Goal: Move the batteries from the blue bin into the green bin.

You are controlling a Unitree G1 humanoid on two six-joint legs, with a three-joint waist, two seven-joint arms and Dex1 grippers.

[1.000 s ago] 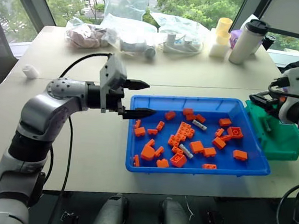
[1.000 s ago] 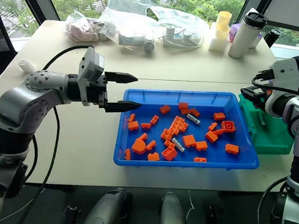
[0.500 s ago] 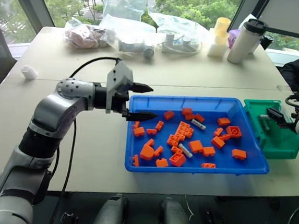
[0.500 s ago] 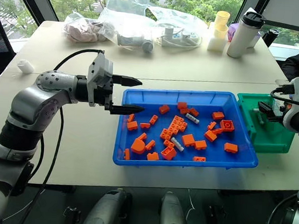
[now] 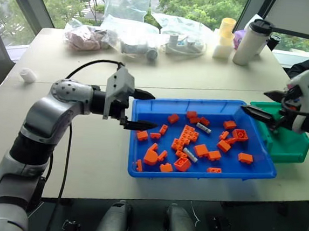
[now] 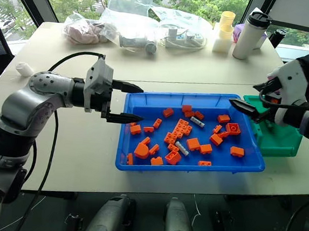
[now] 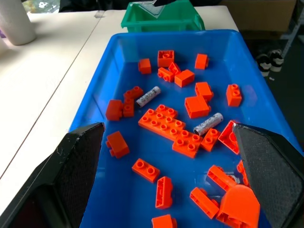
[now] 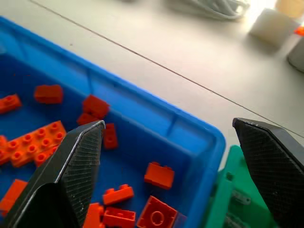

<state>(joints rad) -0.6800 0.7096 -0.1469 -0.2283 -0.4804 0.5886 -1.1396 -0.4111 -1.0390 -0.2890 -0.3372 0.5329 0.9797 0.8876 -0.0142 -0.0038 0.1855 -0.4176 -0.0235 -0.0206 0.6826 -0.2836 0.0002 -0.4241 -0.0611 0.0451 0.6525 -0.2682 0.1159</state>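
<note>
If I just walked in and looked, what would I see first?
First you'd spot the big blue bin in the middle of the table, scattered with bright orange toy bricks and two little silver batteries. Two black robot claws point at it, both open: the left gripper at its left edge and the right gripper over its right end. Tucked right beside that end is the small green bin.

Premises: office or lab workroom. Evidence: pale work table (image 5: 164, 67) against full-height windows (image 5: 197, 3) overlooking trees; bagged parts (image 5: 124, 29), coiled cable (image 5: 185, 42) and a travel mug (image 5: 249, 40) at its far edge.
</note>
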